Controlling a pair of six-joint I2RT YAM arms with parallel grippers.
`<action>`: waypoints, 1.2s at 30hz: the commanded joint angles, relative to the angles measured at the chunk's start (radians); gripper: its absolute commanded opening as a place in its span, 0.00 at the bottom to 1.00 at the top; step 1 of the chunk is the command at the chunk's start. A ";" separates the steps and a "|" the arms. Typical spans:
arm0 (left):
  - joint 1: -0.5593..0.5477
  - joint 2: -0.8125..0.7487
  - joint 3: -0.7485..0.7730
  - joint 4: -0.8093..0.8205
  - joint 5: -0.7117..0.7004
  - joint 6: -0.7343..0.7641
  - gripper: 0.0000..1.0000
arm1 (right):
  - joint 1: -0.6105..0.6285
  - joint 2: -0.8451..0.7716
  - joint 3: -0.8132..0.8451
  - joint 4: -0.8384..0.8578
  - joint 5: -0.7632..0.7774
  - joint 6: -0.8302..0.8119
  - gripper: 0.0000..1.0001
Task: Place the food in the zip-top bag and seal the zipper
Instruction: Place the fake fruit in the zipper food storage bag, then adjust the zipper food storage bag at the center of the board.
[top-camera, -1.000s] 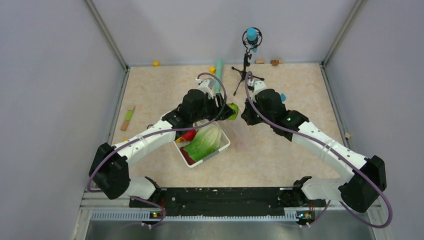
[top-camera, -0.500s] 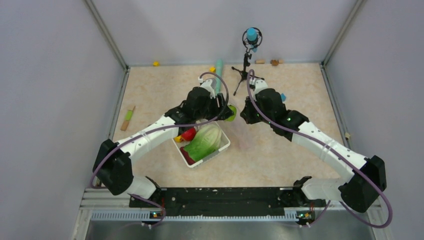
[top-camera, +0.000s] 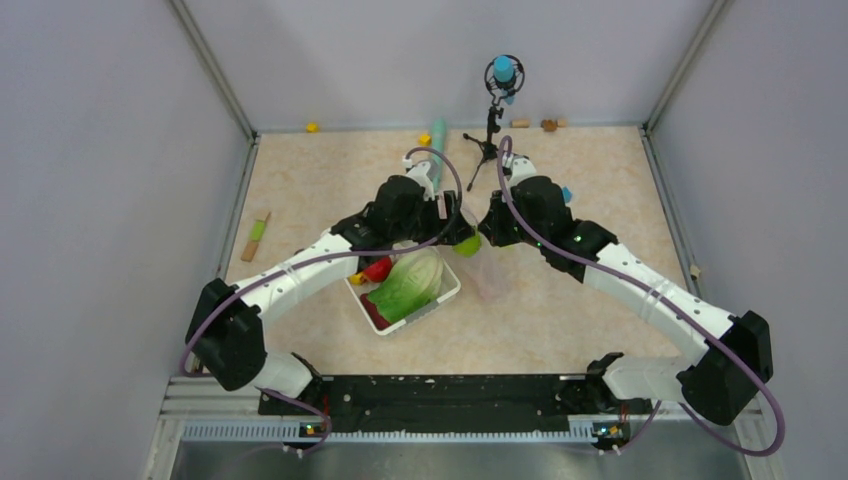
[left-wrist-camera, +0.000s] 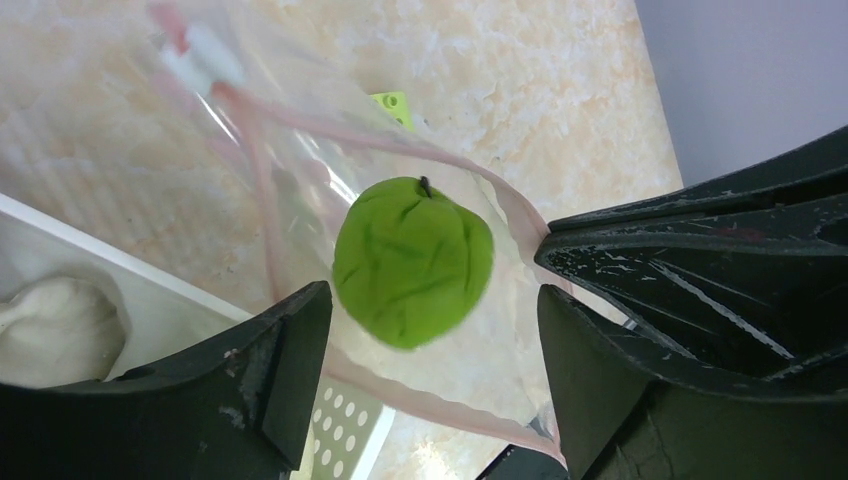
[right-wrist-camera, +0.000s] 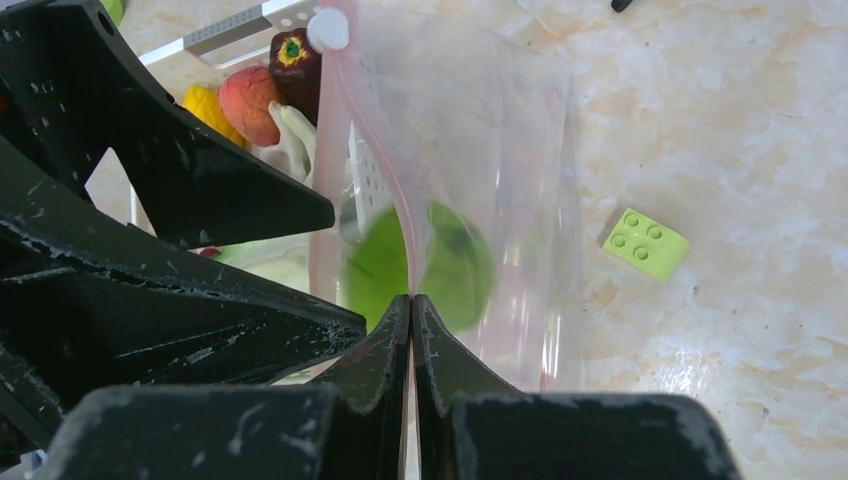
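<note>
The green apple (left-wrist-camera: 412, 262) hangs free of my open left gripper (left-wrist-camera: 430, 300), touching neither finger, inside the open mouth of the zip-top bag (left-wrist-camera: 480, 375). In the right wrist view the apple (right-wrist-camera: 460, 265) shows blurred through the clear bag (right-wrist-camera: 490, 130). My right gripper (right-wrist-camera: 412, 300) is shut on the bag's mouth edge at the pinkish zipper (right-wrist-camera: 375, 150), holding the bag up. From above, the two grippers (top-camera: 455, 225) (top-camera: 490, 225) meet over the bag (top-camera: 490, 275). Other food stays in the white basket (top-camera: 447, 293): the cabbage (top-camera: 410, 280), a red piece (top-camera: 378, 268) and a maroon root (right-wrist-camera: 295, 55).
A green block (right-wrist-camera: 645, 243) lies on the table right of the bag. A tripod stand (top-camera: 490, 130) and a teal cylinder (top-camera: 437, 135) are just behind the grippers. A wooden stick (top-camera: 257, 235) lies at the left wall, and small blocks lie along the back edge.
My left gripper stayed over the bag mouth and opened, letting go of the green apple, which has dropped into the bag. The right gripper kept its hold on the bag.
</note>
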 joint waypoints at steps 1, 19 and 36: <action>-0.006 -0.054 0.031 0.021 0.028 0.015 0.81 | -0.003 -0.003 0.005 0.038 -0.008 0.016 0.00; -0.006 -0.254 -0.123 -0.060 -0.242 0.007 0.91 | -0.004 0.002 0.003 0.025 0.003 0.003 0.00; -0.007 -0.030 0.070 -0.131 -0.160 0.074 0.04 | -0.003 -0.058 0.071 -0.023 0.052 -0.054 0.00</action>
